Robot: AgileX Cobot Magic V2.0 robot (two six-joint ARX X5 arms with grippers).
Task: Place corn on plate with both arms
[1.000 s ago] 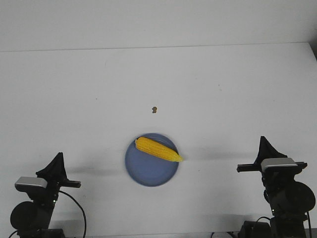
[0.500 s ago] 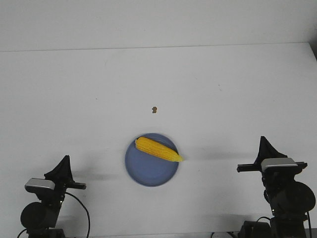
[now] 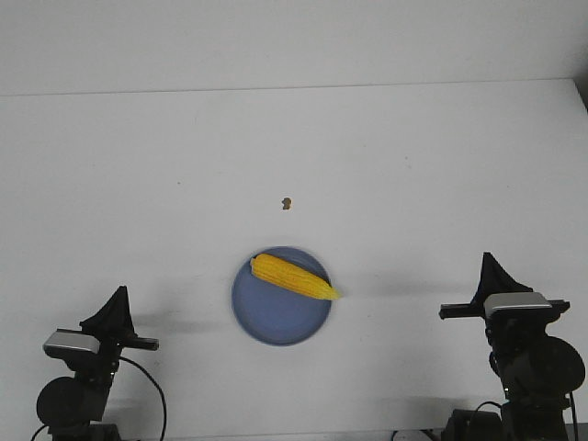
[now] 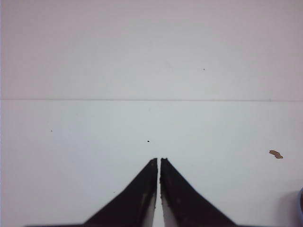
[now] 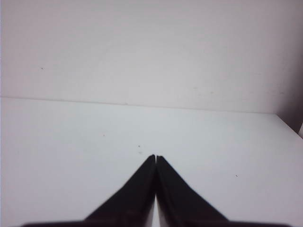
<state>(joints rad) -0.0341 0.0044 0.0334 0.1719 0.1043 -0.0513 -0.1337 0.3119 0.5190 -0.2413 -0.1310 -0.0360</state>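
Note:
The yellow corn (image 3: 294,277) lies across the far half of the blue plate (image 3: 276,319), its pointed end over the plate's right rim. My left gripper (image 3: 118,297) is at the near left of the table, well left of the plate, shut and empty; in the left wrist view (image 4: 158,160) its jaws stand almost together with nothing between them. My right gripper (image 3: 488,262) is at the near right, well right of the plate, shut and empty; its tips meet in the right wrist view (image 5: 155,157). A sliver of the plate's rim (image 4: 301,204) shows in the left wrist view.
A tiny brown speck (image 3: 287,203) lies on the white table beyond the plate; it also shows in the left wrist view (image 4: 275,154). The table's far edge meets a pale wall (image 3: 294,41).
My left gripper has come down a little and shifted a little right. The corn, plate and right gripper have not moved.

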